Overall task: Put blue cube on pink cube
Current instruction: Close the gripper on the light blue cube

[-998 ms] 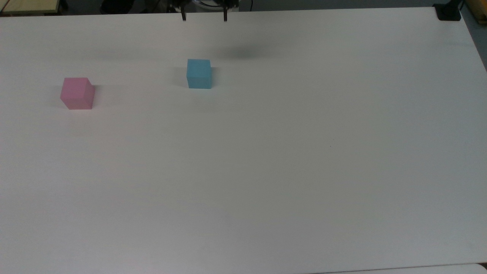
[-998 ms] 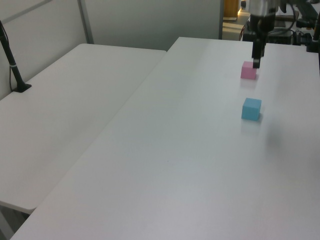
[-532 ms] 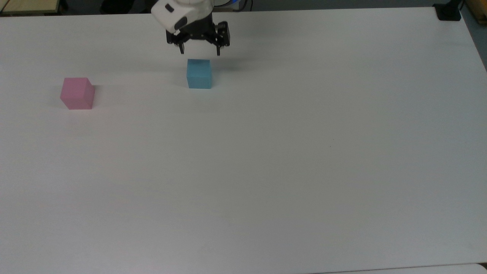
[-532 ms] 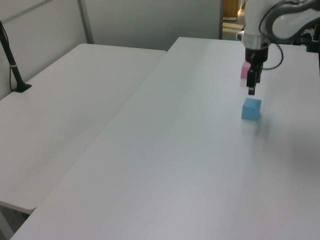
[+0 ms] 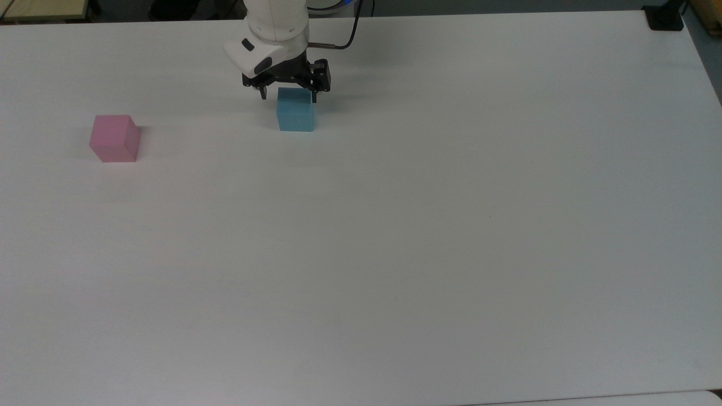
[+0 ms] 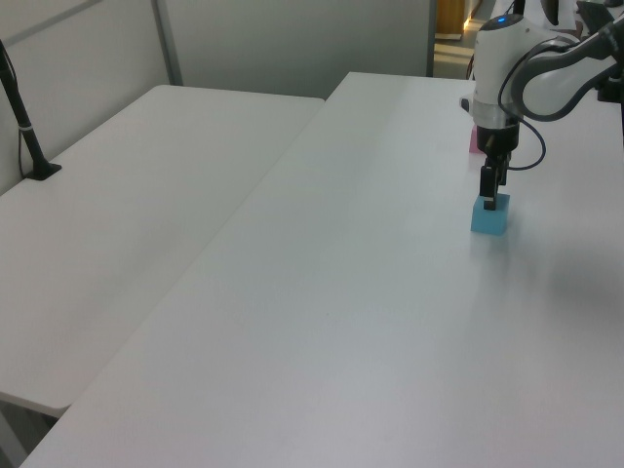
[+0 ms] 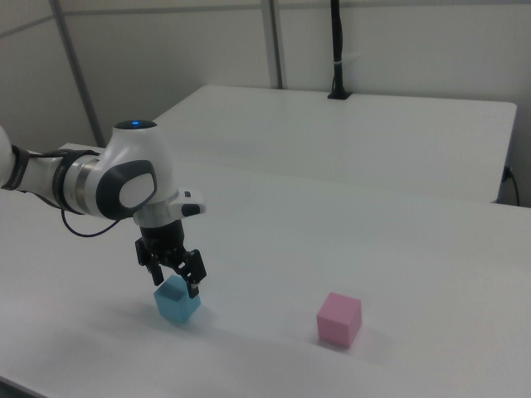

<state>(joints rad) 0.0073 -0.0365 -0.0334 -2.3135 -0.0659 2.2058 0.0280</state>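
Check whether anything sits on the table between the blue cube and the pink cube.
Nothing visible does. In the top view, bare table lies between the blue cube and the pink cube. The open gripper straddles the blue cube's top, with nothing between them either.

The bench [image 5: 428, 237] is plain matte white, with no pattern on it. The blue cube [image 5: 295, 110] is a flat light blue, slightly teal, its top face paler than its sides. The pink cube [image 5: 115, 138] is a soft pastel pink, darker on its shaded side. The pincer [image 5: 287, 97] is black, carried on a glossy white arm [image 7: 124, 186] with dark grey joint panels and a small blue light on top. A black cable [image 5: 351, 34] trails from the arm. The second table [image 7: 373, 133] at the far side in the right view is white too, with a black post [image 7: 336, 50] standing on it.
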